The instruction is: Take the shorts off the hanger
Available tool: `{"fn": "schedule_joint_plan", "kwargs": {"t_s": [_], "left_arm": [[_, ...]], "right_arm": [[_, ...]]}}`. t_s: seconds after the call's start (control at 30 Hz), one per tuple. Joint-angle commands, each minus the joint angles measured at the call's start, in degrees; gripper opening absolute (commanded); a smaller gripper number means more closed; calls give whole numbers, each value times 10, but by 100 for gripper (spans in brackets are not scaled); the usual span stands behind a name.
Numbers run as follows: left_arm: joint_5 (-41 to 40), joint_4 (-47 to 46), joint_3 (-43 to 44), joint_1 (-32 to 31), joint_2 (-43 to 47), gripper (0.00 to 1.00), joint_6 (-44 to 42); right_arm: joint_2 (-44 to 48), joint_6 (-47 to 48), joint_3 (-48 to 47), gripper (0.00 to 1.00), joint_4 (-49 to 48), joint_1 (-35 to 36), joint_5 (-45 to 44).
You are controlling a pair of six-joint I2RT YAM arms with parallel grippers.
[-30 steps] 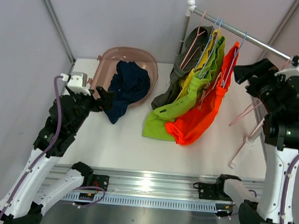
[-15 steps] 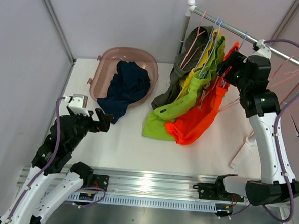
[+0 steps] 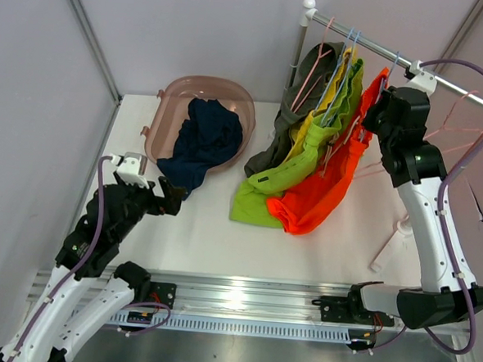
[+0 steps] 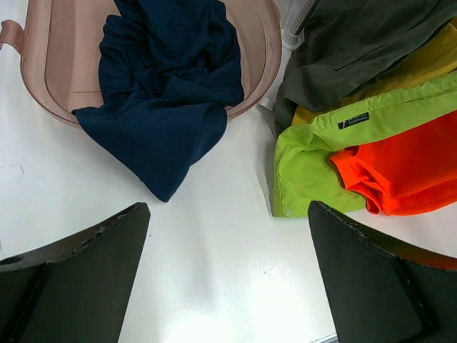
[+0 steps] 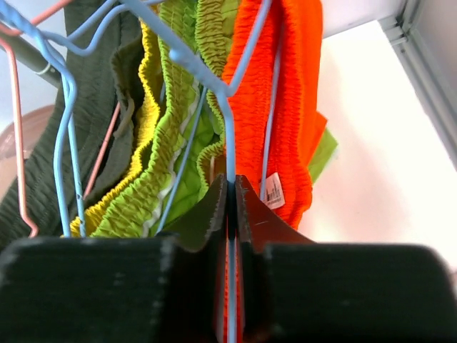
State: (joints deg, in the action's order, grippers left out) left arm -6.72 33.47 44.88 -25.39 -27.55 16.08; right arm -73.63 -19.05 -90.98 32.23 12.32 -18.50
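Starting at the left, the left gripper (image 3: pixel 170 200) hangs well above the white table (image 3: pixel 197 236) with its two fingers spread wide and nothing between them. In front of it stands a pink tub (image 3: pixel 231 86). The navy shorts (image 3: pixel 205 138) lie crumpled inside it, and one leg spills over the near rim onto the table.

To the right of the tub, four pairs hang close together on a metal rail (image 3: pixel 445 77), which runs to the right from a white post (image 3: pixel 299 45). First come the olive-grey shorts (image 3: pixel 288 118), then the yellow shorts (image 5: pixel 148 86), then the lime green shorts (image 3: pixel 261 200), and last the orange shorts (image 3: pixel 319 194). The lower ends of the green and orange pairs rest on the table, the orange partly on top of the green.

The right gripper (image 5: pixel 230 187) is up at the rail, beside the orange pair. Its fingers are pressed together on the thin wire of a blue hanger (image 5: pixel 230 136), the one which carries the orange shorts. The waistband of the green pair pushes against this hanger from the left, and other blue and pink hanger wires crowd the same spot. A white label hangs from the orange waistband just beside the fingers.

Farther right on the rail hang bare pink hangers (image 3: pixel 458 120).
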Motion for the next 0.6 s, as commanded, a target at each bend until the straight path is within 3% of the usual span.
{"fn": "schedule_joint_plan", "kwargs": {"t_s": [0.0, 0.17, 0.4, 0.57], "left_arm": [[23, -45, -1, -3, -14, 99, 5], [114, -132, 41, -14, -65, 99, 47], [82, -254, 172, -212, -247, 99, 2], [76, -331, 242, -312, -379, 99, -18]], "right_arm": [[6, 16, -2, 3, -23, 3, -28], [25, 9, 4, 0, -26, 3, -29], [63, -21, -25, 0, -9, 5, -7], [81, -42, -69, 0, 21, 11, 22]]}}
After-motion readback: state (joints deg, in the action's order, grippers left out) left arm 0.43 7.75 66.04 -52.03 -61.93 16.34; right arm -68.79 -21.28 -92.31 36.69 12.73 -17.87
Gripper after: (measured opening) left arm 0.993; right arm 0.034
